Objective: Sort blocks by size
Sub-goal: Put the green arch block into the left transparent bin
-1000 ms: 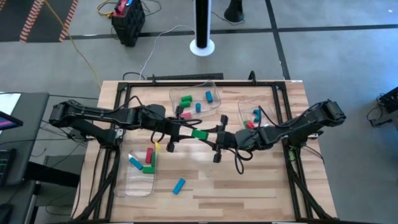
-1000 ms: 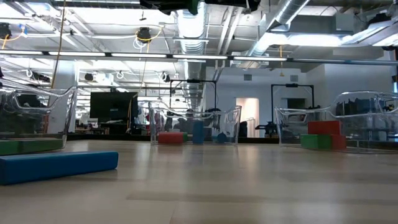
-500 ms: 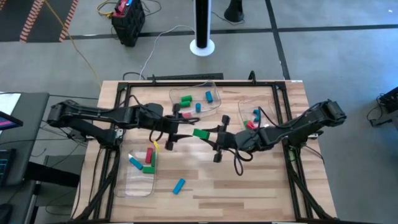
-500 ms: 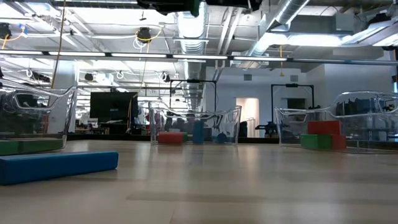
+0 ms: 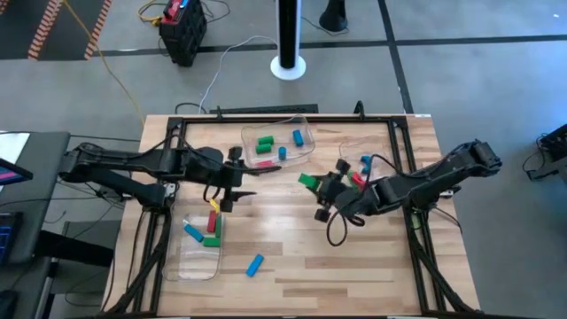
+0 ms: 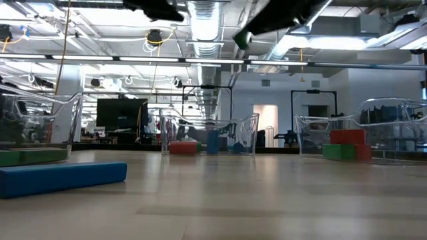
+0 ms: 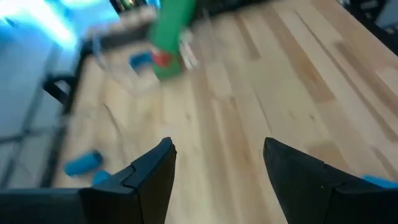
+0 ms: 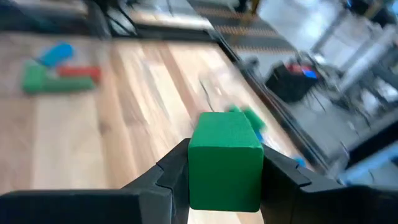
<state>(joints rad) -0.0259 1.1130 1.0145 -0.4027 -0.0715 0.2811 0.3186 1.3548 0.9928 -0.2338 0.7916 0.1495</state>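
- Wooden planks make up the table [image 5: 372, 257], the largest thing we see, with a black frame around its edges.
- We see the left arm reaching in from the left side; its left gripper [image 5: 232, 182] hangs over the table between the far tray and the near-left tray, and in its wrist view the two dark fingers [image 7: 152, 174] stand apart with nothing between them.
- We see the right arm coming in from the right; its right gripper [image 5: 323, 193] sits near the table's middle, just left of the right tray, clamped on a green block [image 5: 307, 182], which is held above the wood. In the right wrist view the block's square green end [image 8: 225, 160] fills the gap between the fingers.
- We count three clear trays: a far tray [image 5: 306, 151] holding green, blue and red blocks, a right tray [image 5: 347, 159] holding blue and red blocks partly hidden by the arm, and a near-left tray [image 5: 190, 261] holding red, blue and green pieces.
- We find one blue block [image 5: 255, 264] lying loose on the wood near the front edge, right of the near-left tray; in the low view it shows as a blue bar [image 6: 63, 179] at the left.
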